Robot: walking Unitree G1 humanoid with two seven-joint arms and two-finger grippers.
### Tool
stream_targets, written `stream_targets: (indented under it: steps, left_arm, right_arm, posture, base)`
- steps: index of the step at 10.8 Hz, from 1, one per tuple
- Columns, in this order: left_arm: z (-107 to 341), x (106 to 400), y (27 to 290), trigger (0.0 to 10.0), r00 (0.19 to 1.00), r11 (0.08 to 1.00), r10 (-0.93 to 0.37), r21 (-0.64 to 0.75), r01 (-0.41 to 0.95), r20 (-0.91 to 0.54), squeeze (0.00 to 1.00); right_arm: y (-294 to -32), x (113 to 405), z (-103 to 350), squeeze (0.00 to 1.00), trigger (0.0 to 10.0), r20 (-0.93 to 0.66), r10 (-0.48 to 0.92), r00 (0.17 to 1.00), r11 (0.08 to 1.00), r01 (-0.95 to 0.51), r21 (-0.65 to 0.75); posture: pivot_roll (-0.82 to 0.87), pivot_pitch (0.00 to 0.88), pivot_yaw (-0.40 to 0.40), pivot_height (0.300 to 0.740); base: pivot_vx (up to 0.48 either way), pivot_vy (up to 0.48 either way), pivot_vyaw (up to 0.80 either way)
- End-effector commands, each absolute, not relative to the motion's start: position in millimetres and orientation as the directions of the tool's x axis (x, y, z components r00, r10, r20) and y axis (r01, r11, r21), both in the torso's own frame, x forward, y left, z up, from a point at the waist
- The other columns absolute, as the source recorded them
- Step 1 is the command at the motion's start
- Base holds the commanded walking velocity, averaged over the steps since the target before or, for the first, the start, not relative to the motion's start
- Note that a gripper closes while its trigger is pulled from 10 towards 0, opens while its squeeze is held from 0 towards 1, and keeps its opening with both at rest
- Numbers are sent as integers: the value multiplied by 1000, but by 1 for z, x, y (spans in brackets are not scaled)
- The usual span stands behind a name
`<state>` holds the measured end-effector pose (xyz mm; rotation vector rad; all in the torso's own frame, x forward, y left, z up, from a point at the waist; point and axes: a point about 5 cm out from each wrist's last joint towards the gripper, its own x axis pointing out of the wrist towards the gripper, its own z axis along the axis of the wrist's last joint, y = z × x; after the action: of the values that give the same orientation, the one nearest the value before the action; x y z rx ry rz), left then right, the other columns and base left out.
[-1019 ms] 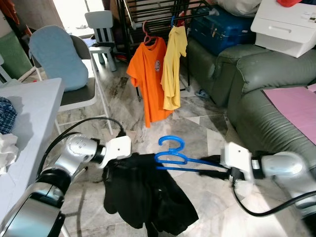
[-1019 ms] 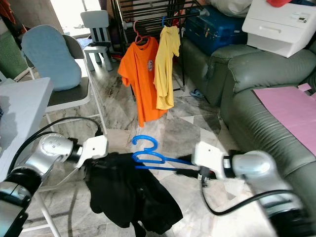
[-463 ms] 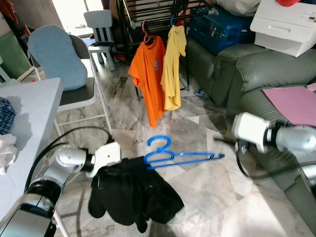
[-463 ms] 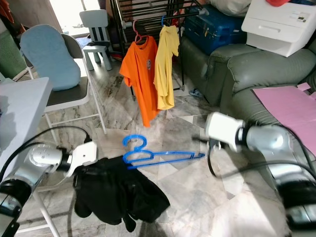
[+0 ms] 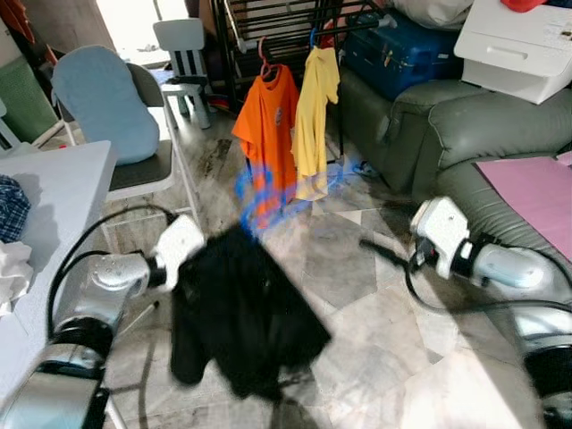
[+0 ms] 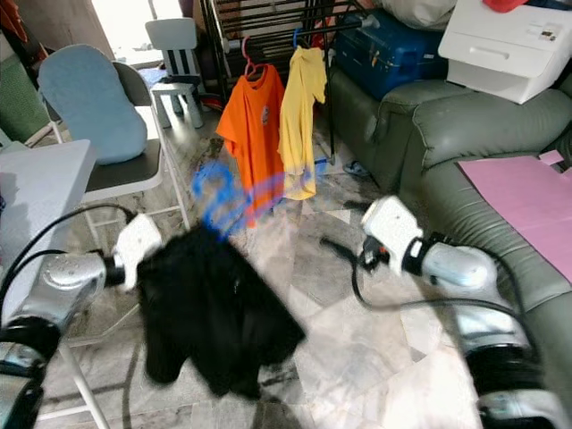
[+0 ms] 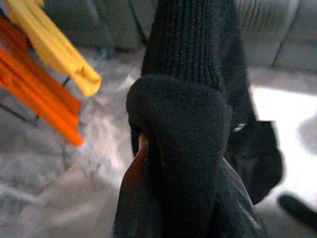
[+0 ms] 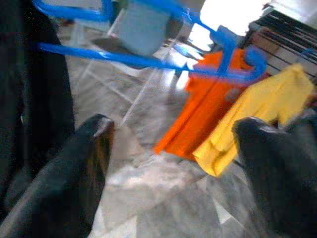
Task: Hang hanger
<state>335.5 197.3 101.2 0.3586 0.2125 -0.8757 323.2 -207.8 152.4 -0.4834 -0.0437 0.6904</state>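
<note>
A blue hanger (image 5: 259, 189), blurred by motion, sits in the neck of a black garment (image 5: 241, 313), its bar reaching toward the yellow shirt (image 5: 315, 116). My left gripper (image 5: 190, 268) is shut on the garment's upper edge, and cloth (image 7: 183, 148) hides its fingers. My right gripper (image 5: 379, 253) hovers open over the floor to the right, apart from the hanger. Between its spread fingertips (image 8: 96, 144) the hanger (image 8: 148, 60) shows ahead. An orange shirt (image 5: 268, 125) hangs with the yellow one on the black rack (image 5: 295, 20).
A folding chair with a blue cushion (image 5: 107, 103) and a white table (image 5: 49, 206) stand at my left. A green sofa (image 5: 483, 134) runs along the right, with a blue suitcase (image 5: 402, 49) behind it. A small white chair (image 5: 183, 54) stands by the rack.
My right gripper let go of the hanger's end and drew away. My left arm has swung the garment and hanger up toward the hanging shirts.
</note>
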Motion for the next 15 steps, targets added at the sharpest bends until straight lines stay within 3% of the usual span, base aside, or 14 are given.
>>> stream_targets:
  steps: [1,3,5,7,9,10,12,15]
  left_arm:
    - [114,340,195,0,642,593,-721,249,766,-261,0]
    - [125,339,182,0,588,539,-785,255,803,-194,0]
    - [142,336,160,0,468,421,-872,272,865,-142,0]
    - [153,335,147,0,412,358,-902,313,880,-127,0]
    - [160,333,136,0,368,307,-920,335,891,-134,0]
    - [163,332,131,0,353,294,-927,337,894,-126,0]
    - [175,331,128,0,344,292,-934,351,890,-97,0]
    - [200,329,126,0,312,278,-949,380,882,-32,0]
  right_arm:
    - [-214,333,159,1000,10000,-56,511,858,734,-469,-491]
    - [-212,343,166,1000,10000,33,406,913,823,-350,-448]
    - [-195,348,154,1000,10000,16,396,918,821,-346,-455]
    - [-180,346,147,1000,10000,-7,440,898,815,-403,-417]
    - [-157,332,132,976,10000,-57,601,797,744,-584,-324]
    - [-149,324,124,675,10000,-88,646,759,705,-636,-312]
    - [-151,317,114,361,10000,-134,664,735,688,-671,-277]
    - [-163,313,96,314,10000,-219,620,754,715,-657,-240]
  posture:
    - [-141,0,90,740]
    - [-132,0,87,740]
    - [-127,0,84,740]
    - [-130,0,85,740]
    - [-134,0,85,740]
    - [-136,0,83,740]
    - [-136,0,80,740]
    - [-138,0,78,740]
  base:
    - [0,0,0]
    - [0,0,0]
    - [0,0,0]
    - [0,0,0]
    - [0,0,0]
    - [0,0,0]
    - [0,0,0]
    - [0,0,0]
